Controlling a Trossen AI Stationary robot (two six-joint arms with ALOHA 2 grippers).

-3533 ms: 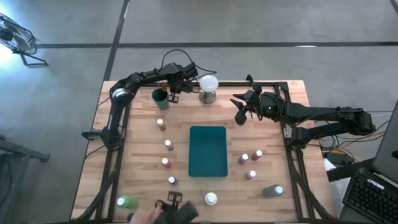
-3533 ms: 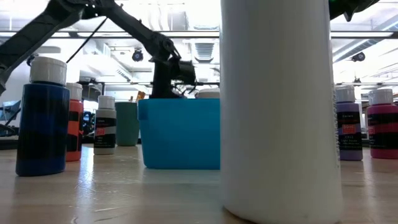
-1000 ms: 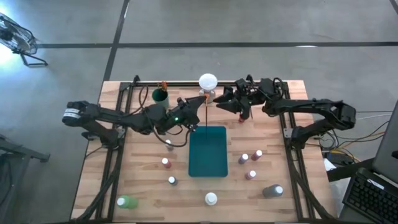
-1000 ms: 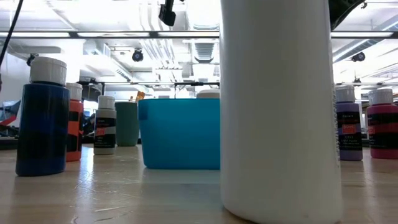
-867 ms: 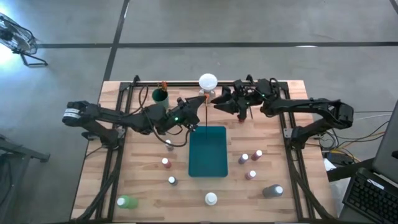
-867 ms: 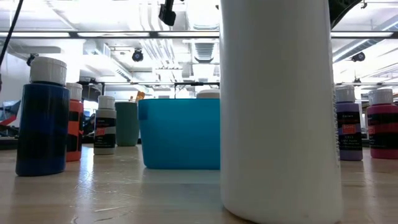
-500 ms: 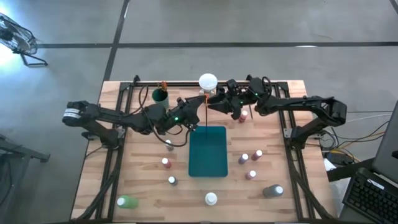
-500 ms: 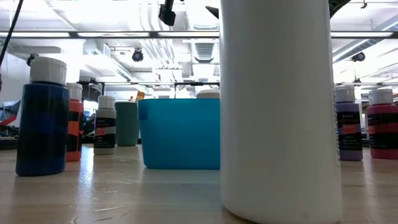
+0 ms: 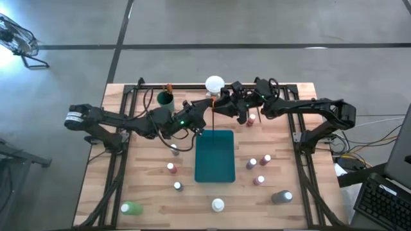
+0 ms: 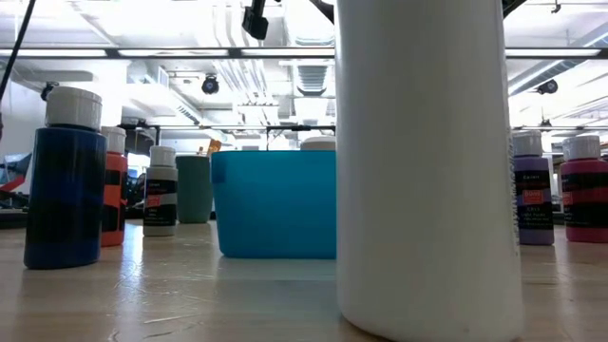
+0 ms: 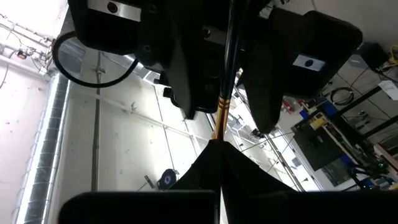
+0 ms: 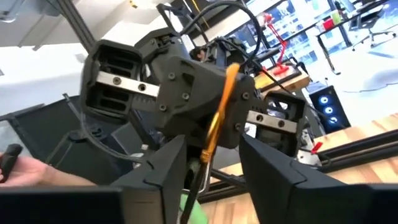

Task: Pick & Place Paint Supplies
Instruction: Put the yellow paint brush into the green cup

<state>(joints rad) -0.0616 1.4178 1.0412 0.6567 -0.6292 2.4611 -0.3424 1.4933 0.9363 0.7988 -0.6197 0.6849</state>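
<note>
My left gripper (image 9: 208,117) is shut on a thin paintbrush (image 9: 212,122), held in the air over the far edge of the teal tray (image 9: 215,160). The brush shows orange bristles, a dark handle and a gold band (image 11: 221,118). My right gripper (image 9: 216,107) is open, with one finger (image 12: 163,171) on each side of the handle and a gap to both. Small white-capped bottles stand on the table left (image 9: 171,168) and right (image 9: 259,180) of the tray. My left gripper pinches the brush between its two shut fingertips, just beside the gold band (image 11: 217,134). The fingers come roughly level from the table's left and lie across the brush. The brush is lifted clear of the table and sticks out on both sides of the fingers.
A green cup (image 9: 165,98) holding another brush and a white ball on a metal base (image 9: 215,85) stand at the far edge. A red bottle (image 9: 250,119) is beside the right arm. A green (image 9: 131,208), a white (image 9: 218,205) and a grey bottle (image 9: 281,197) stand near the front.
My right gripper has gone toward the table's left, up to the brush held by the left gripper, and its fingers now stand on either side of it. The brush has been carried up and over to the tray.
</note>
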